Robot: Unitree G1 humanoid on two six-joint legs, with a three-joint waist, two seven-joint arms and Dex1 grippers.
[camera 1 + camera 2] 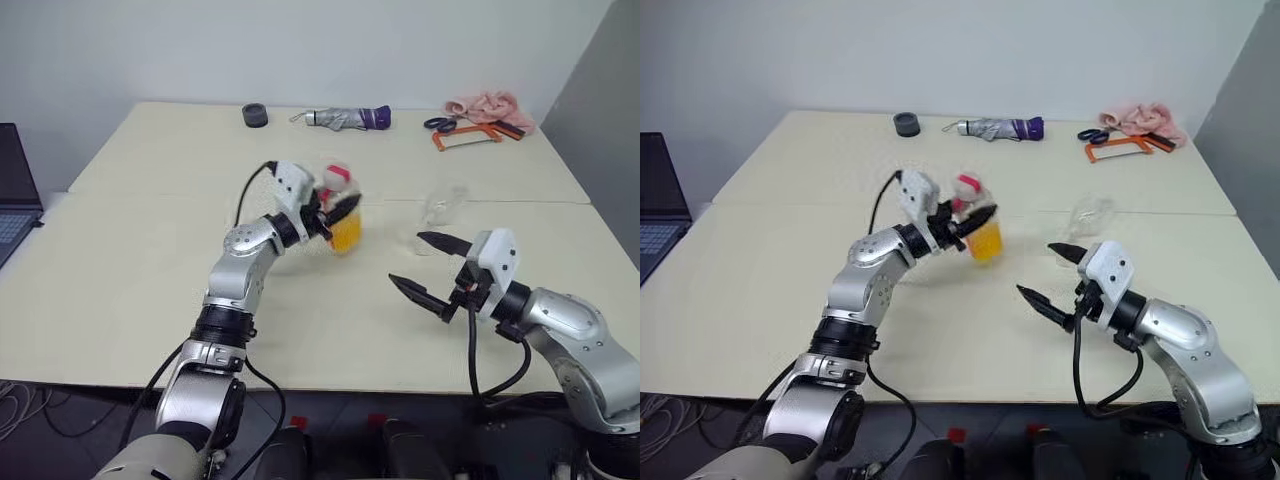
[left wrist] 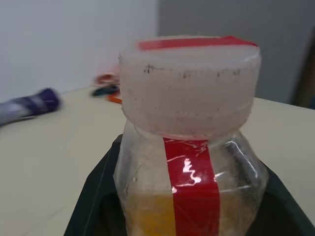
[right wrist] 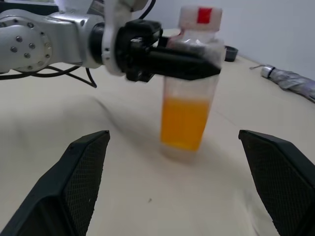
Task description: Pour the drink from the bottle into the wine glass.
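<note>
bottle (image 3: pixel 189 83) is held up above the middle of the pale surface (image 1: pixel 130 270), its sides partly hidden by the left pincer (image 3: pixel 184 64), whose black fingers are clamped on it just below the cap (image 2: pixel 189 83). it is clear plastic with a red strip running up the front and over the pinkish-white cap. orange drink (image 3: pixel 183 123) fills only its lower part. at about three o'clock from it, the wine glass (image 1: pixel 440 212) is hard to make out, a faint clear shape. the right pincer (image 1: pixel 425 265) hovers near the glass, fingers spread wide apart, holding nothing.
</note>
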